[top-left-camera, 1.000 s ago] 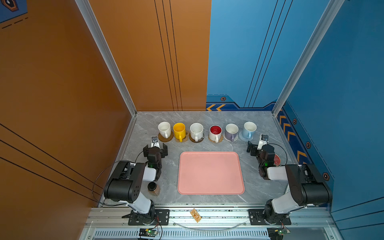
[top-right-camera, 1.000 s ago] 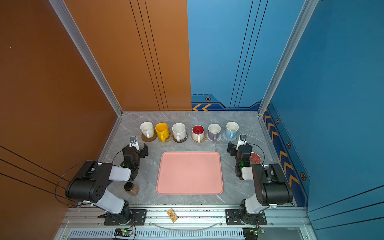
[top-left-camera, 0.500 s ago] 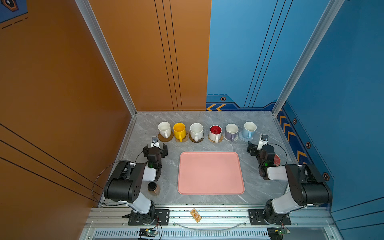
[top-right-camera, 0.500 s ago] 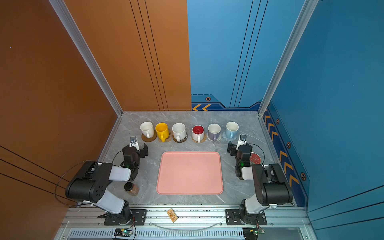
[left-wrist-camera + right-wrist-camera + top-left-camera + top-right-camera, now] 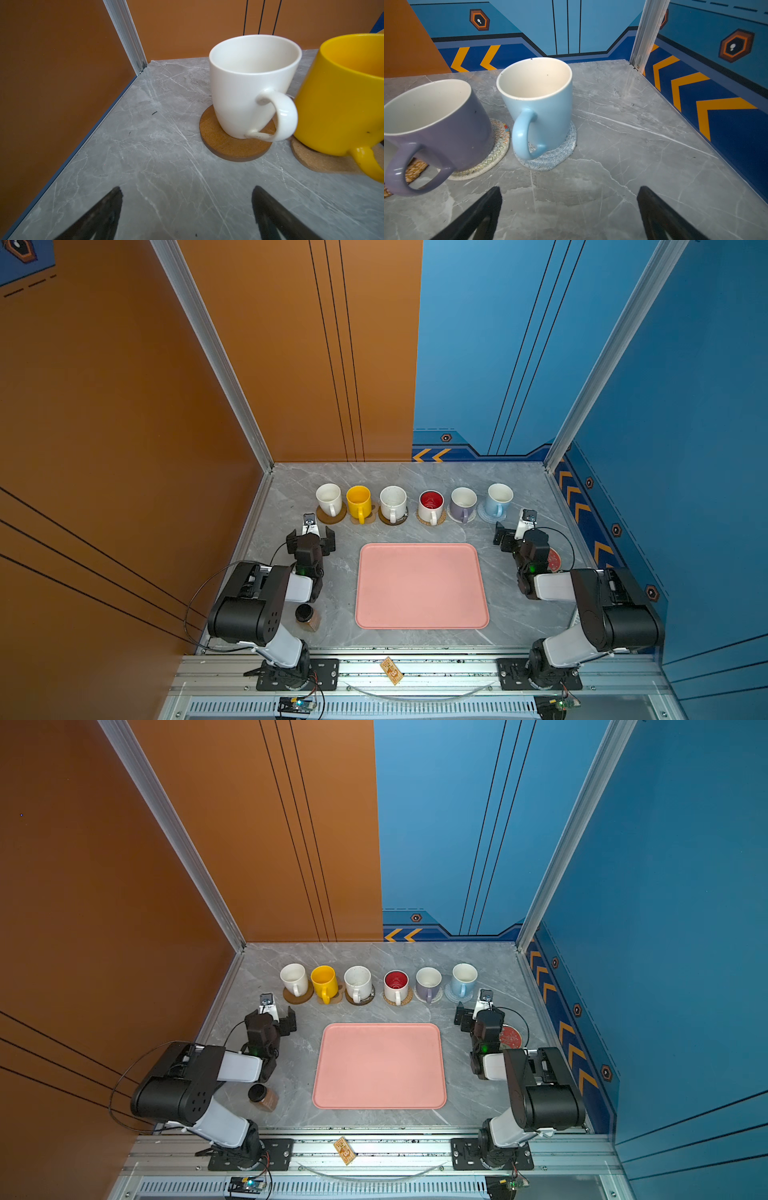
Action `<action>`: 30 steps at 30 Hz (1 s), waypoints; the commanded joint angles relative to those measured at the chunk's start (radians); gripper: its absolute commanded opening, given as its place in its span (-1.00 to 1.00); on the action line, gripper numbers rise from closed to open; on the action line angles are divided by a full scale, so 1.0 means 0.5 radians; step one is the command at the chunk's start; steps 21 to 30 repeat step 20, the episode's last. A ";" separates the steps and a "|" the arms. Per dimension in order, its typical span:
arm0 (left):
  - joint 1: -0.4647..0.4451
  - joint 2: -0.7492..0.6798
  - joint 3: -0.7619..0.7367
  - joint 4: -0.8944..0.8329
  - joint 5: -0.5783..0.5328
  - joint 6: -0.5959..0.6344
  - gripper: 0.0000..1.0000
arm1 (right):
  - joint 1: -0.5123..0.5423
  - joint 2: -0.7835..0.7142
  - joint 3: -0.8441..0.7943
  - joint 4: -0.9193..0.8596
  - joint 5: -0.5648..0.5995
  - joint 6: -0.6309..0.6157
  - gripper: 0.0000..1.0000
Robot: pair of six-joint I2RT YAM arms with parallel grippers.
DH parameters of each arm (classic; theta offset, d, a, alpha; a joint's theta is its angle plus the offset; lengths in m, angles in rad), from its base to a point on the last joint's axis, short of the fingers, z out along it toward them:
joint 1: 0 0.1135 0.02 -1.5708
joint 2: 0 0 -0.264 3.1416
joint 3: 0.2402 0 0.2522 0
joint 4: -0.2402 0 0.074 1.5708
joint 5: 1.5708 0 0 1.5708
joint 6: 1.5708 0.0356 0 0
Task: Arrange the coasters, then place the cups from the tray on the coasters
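Low in the middle of both top views, the pink tray (image 5: pixel 419 585) lies on the tabletop (image 5: pixel 519 489). Beside its upper corners my left fingers (image 5: pixel 106 207) and right fingers (image 5: pixel 481 207) stand wide open, holding nothing. Higher up, the cups (image 5: pixel 392 502) stand in a row on the coasters (image 5: pixel 331 518), white cup (image 5: pixel 329 498) at the left, light blue cup (image 5: pixel 498 498) at the right.

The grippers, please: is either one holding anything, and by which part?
Nothing is held: the left gripper and the right gripper are both open, empty, over the table.
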 commanded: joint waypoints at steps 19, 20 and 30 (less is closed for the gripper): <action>0.024 -0.022 0.031 -0.035 0.048 -0.020 0.96 | -0.002 0.019 0.020 -0.034 -0.007 -0.017 1.00; 0.017 -0.023 0.032 -0.035 0.050 -0.016 0.95 | -0.002 0.019 0.020 -0.034 -0.006 -0.017 1.00; 0.017 -0.023 0.032 -0.035 0.050 -0.016 0.95 | -0.002 0.019 0.020 -0.034 -0.006 -0.017 1.00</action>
